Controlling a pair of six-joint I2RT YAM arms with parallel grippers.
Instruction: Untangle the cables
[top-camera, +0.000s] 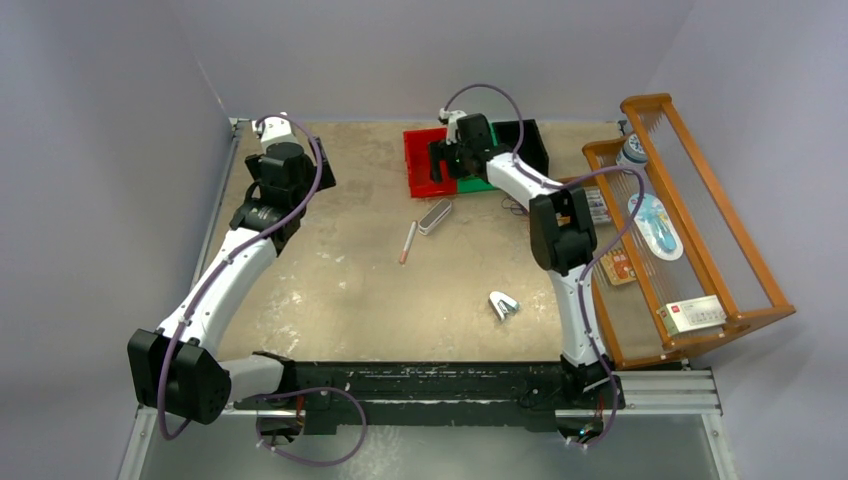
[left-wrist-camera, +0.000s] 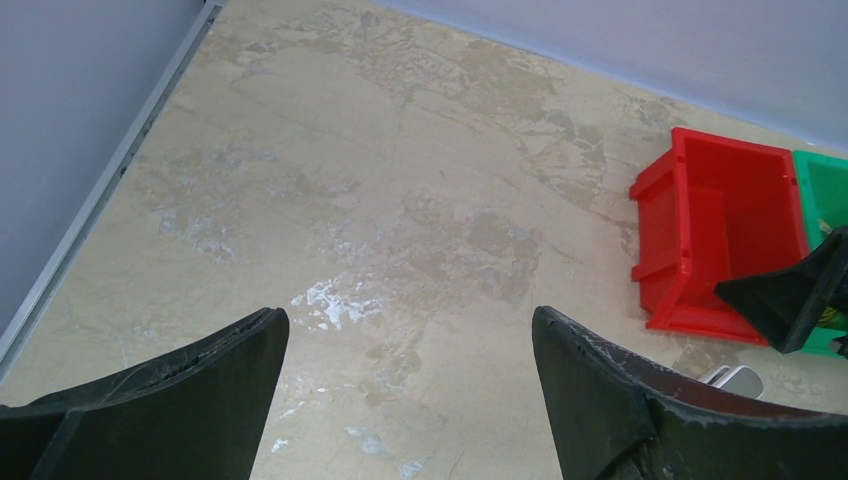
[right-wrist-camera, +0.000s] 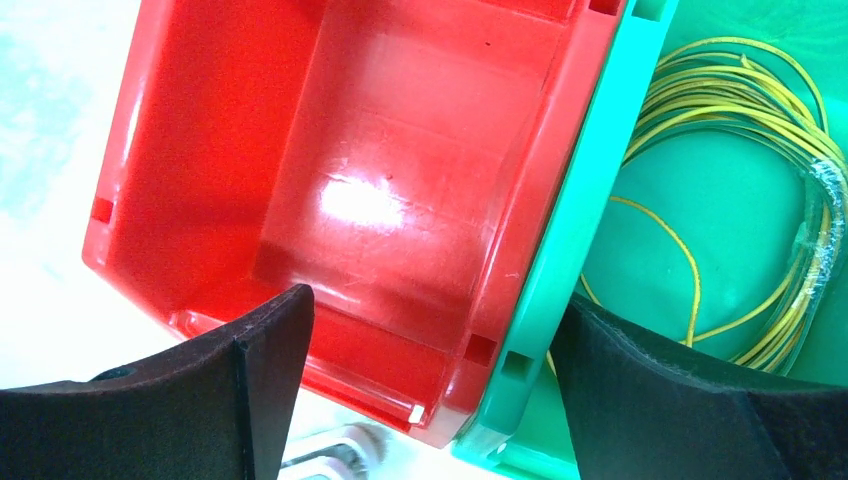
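Loosely coiled yellow cable (right-wrist-camera: 820, 230) lies, apparently taped, inside green bin (right-wrist-camera: 566, 230).

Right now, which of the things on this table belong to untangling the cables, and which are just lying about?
Job: yellow cable, coiled in the green bin; probably the empty red bin beside it.
Lying about: pen, grey case, small white tool, wooden rack.
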